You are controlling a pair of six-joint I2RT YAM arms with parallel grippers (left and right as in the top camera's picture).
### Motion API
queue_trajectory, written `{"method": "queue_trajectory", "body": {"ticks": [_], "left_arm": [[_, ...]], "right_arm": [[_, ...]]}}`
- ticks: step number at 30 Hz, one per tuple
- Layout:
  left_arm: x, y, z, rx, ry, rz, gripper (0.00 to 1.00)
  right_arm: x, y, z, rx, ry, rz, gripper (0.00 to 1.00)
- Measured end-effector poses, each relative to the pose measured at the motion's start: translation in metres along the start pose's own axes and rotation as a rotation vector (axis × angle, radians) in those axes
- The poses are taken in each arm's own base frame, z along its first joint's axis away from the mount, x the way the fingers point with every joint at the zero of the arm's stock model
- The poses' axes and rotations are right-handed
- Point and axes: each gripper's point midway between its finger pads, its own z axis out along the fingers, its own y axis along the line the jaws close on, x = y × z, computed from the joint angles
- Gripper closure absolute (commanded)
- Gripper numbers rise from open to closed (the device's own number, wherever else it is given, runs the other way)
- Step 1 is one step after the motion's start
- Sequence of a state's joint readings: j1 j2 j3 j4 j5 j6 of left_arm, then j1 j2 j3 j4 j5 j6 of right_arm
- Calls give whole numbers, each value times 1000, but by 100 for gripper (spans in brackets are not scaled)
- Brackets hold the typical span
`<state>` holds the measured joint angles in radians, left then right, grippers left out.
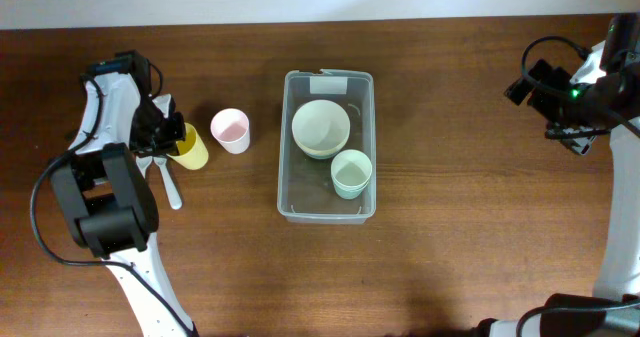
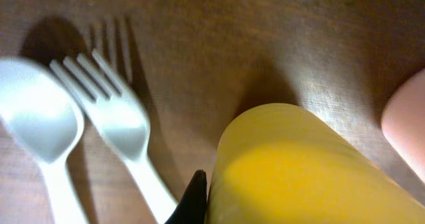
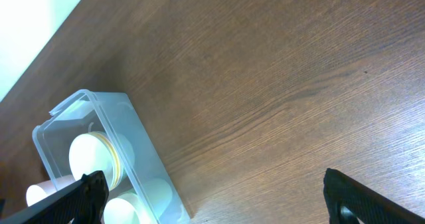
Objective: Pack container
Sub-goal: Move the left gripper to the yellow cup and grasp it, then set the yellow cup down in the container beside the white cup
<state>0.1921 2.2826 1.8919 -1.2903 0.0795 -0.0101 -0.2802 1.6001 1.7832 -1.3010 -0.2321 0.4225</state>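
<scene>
The left gripper [image 1: 168,135] is at the yellow cup [image 1: 192,149]. One black fingertip [image 2: 194,197] touches the cup's wall and the other is hidden, so I cannot tell whether the hold is firm. The right gripper [image 3: 209,184] hangs spread wide and empty, well off at 3 o'clock.

The likeliest mishap is a collision. The pink cup [image 1: 230,130] stands between the yellow cup and the container [image 1: 283,167], so a low, straight carry toward 3 o'clock would topple it. A weak pinch could also drop the cup onto the white fork [image 2: 116,114] and spoon [image 2: 36,117] just beside it.

Room inside is tight: a cream bowl [image 1: 321,127] fills the 12 o'clock end and a pale green cup [image 1: 351,173] the 5 o'clock corner.

The container sits mid-table, its long axis running 12 to 6, with the label [image 1: 328,84] end pointing to 12.
</scene>
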Motion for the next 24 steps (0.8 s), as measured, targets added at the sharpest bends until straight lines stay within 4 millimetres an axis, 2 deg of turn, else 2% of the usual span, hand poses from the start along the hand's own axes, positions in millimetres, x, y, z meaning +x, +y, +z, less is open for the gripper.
{"method": "queue_trajectory", "body": {"ticks": [4, 10, 12, 14, 16, 17, 20, 24], "left_arm": [[-7, -2, -30, 0, -31, 1, 99], [-8, -17, -105, 9, -157, 28, 99], [-2, -31, -135, 21, -220, 58, 99], [14, -56, -167, 33, -280, 116, 99], [30, -79, -183, 41, -305, 174, 99], [40, -97, -191, 50, -316, 219, 99], [58, -136, -195, 64, -318, 321, 99], [76, -187, -180, 73, -296, 455, 99]], "right_arm": [[0, 0, 0, 0, 0, 0, 1], [0, 0, 0, 0, 0, 0, 1], [0, 0, 0, 0, 0, 0, 1], [0, 0, 0, 0, 0, 1, 1], [0, 0, 0, 0, 0, 0, 1], [0, 0, 0, 0, 0, 1, 1], [0, 0, 0, 0, 0, 0, 1], [0, 0, 0, 0, 0, 0, 1]]}}
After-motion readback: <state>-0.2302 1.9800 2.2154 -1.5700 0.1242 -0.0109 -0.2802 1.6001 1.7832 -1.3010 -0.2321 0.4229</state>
